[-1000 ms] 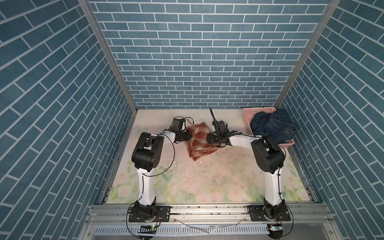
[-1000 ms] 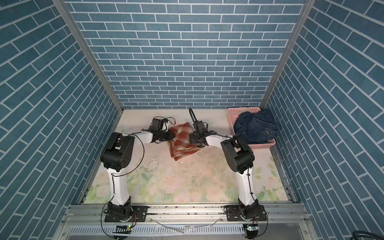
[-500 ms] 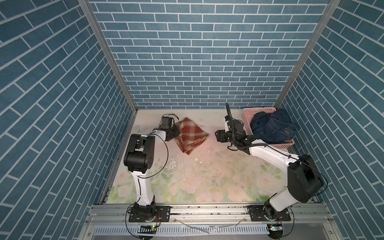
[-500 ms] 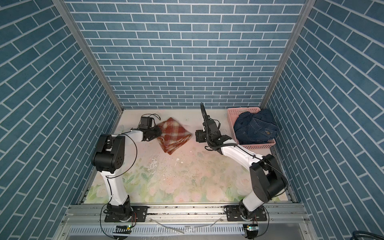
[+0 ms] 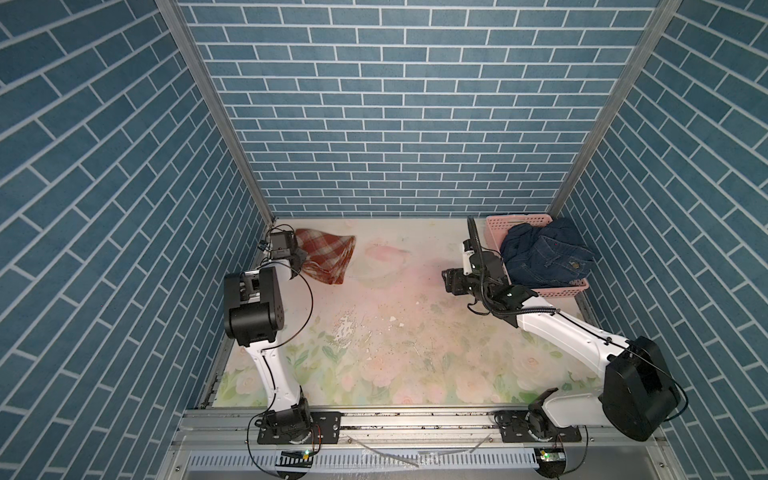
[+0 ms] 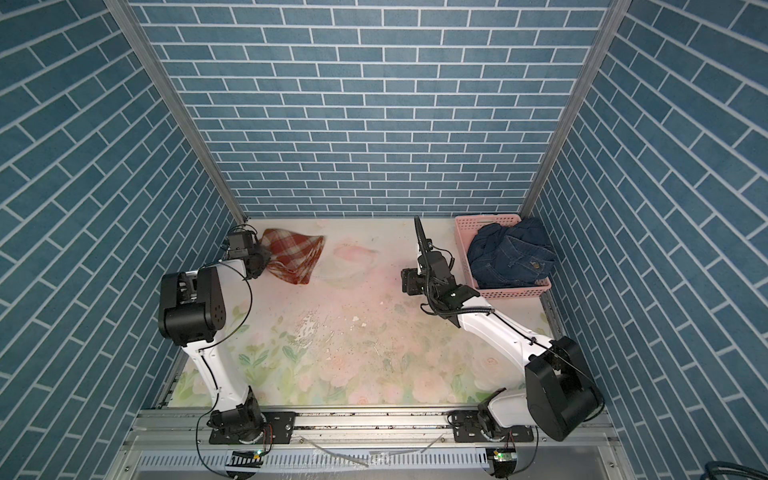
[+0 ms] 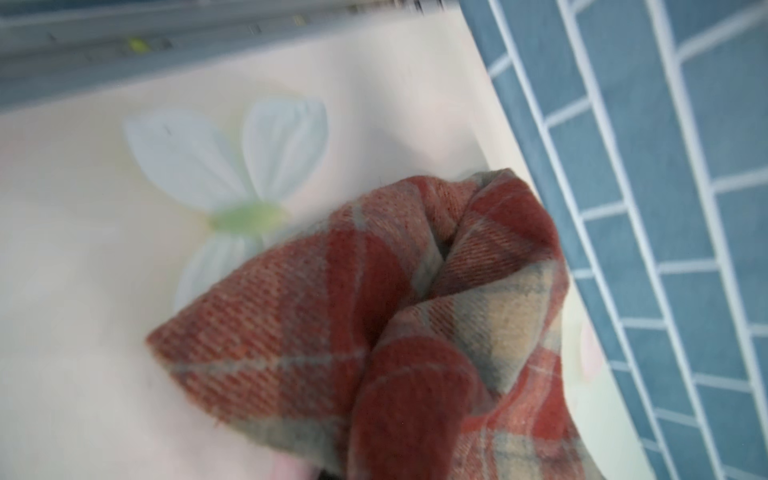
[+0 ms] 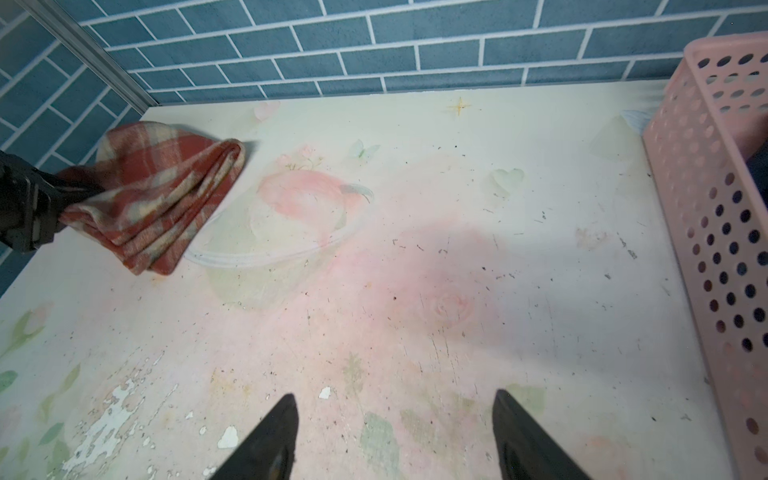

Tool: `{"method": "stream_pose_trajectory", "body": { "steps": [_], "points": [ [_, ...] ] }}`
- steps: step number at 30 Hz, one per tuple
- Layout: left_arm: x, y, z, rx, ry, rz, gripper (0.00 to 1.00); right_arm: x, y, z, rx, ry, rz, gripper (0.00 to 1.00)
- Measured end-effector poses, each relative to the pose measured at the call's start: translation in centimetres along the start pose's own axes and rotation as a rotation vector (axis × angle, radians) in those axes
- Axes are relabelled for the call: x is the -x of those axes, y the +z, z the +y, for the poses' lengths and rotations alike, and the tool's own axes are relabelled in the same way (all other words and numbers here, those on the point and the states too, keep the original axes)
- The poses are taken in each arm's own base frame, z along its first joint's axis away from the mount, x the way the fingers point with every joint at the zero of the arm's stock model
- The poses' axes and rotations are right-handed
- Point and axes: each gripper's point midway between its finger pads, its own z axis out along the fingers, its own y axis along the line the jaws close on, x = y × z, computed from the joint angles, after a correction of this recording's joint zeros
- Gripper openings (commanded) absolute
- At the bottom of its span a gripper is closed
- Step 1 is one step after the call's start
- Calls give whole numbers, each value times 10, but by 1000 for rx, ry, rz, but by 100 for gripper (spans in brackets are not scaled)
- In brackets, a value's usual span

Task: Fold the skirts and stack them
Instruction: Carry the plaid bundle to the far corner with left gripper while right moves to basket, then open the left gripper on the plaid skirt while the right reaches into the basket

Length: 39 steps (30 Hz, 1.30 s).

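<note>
Tabletop (image 5: 395, 345) by the near rail is bare, no stack yet. Farther out at approx 12 to 1 o'clock, right gripper (image 8: 395, 395) hangs empty w/ jaws well apart, just beside the pink basket (image 5: 557, 291). At 11 o'clock by the far-left wall, left gripper (image 5: 297, 261) is clamped on the plaid skirt (image 5: 330, 257), which looks folded in several layers. At 1 o'clock the denim skirts (image 5: 544, 253) sit crumpled in the basket, unfolded. Roughly a third done, I'd judge: plaid needs setting down, denim needs folding + stacking. Small tan patch (image 5: 575, 262) on the denim is too small to read; no other writing.
</note>
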Motion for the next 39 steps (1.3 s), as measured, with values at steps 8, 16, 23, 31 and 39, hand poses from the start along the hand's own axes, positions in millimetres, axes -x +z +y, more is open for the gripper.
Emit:
{"method": "stream_pose_trajectory", "body": {
  "steps": [8, 16, 23, 31, 39],
  "points": [
    [29, 20, 15, 33, -118, -51, 0, 8, -14, -5, -23, -31, -43, 75],
    [39, 29, 9, 44, -150, -68, 0, 9, -15, -9, -42, -43, -45, 75],
    [44, 33, 9, 63, -146, -77, 60, 5, -21, -15, -56, -41, -43, 77],
    [44, 20, 18, 124, -88, -61, 100, 4, -35, -26, -69, -24, -67, 87],
    [34, -18, 15, 130, 15, 19, 100, 3, -48, -43, -95, 9, -87, 95]
  ]
}}
